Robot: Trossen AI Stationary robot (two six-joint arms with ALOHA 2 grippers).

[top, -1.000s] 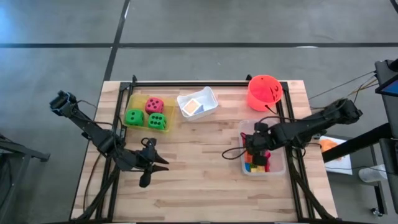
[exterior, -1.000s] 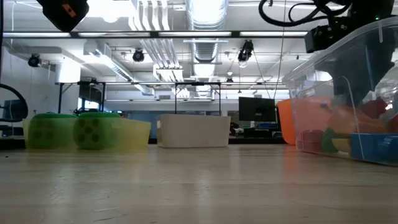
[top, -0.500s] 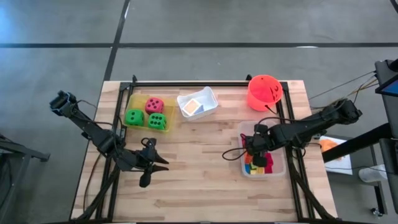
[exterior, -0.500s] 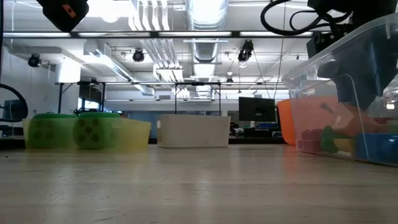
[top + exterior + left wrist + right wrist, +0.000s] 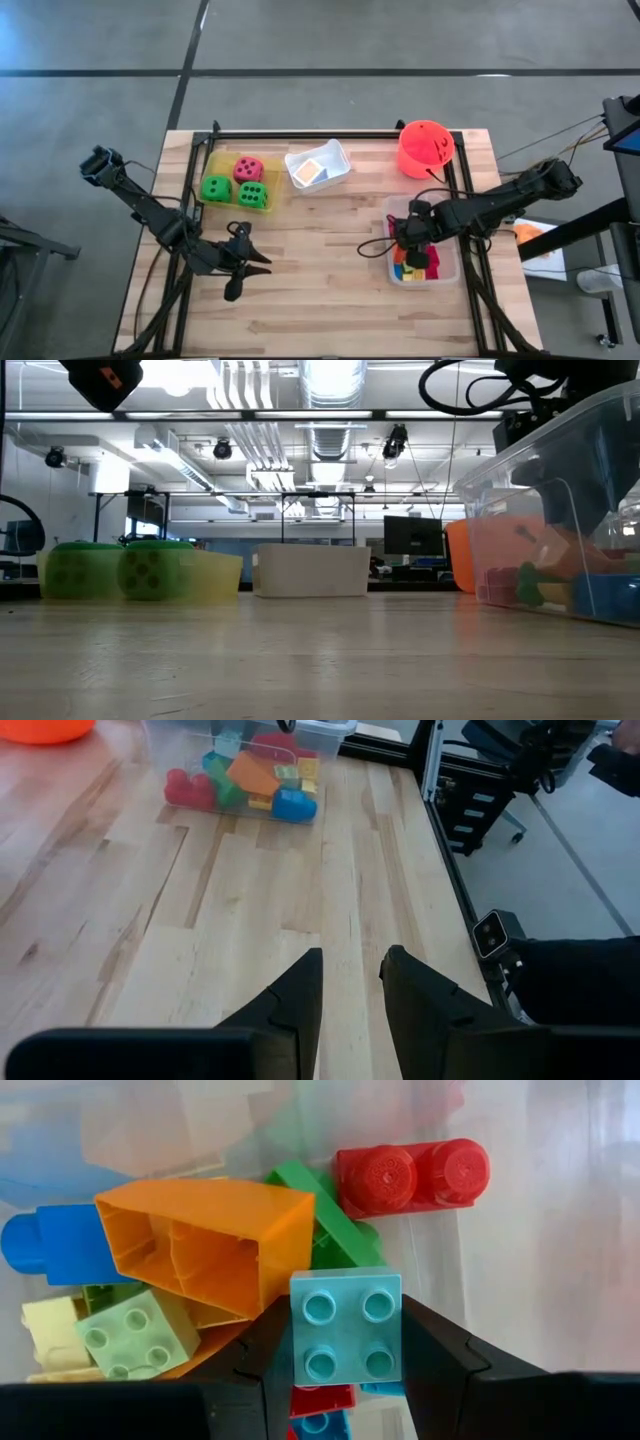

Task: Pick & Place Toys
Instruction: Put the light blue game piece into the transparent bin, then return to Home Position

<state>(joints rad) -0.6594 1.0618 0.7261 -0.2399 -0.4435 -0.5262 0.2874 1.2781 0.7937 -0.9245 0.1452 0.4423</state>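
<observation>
The right end effector [image 5: 345,1342] grips a pale turquoise brick [image 5: 346,1325] — square, four round studs on top — just above the jumbled orange, red, green and blue bricks [image 5: 412,262] in the clear tray [image 5: 445,270]. The left end effector [image 5: 350,982] hovers over bare counter [image 5: 320,270], fingers slightly apart, holding nothing.

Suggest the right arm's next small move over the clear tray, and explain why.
Probably open the fingers and let the brick drop: the right tool is shut on the light blue brick, low inside the clear tray above the other bricks.
</observation>
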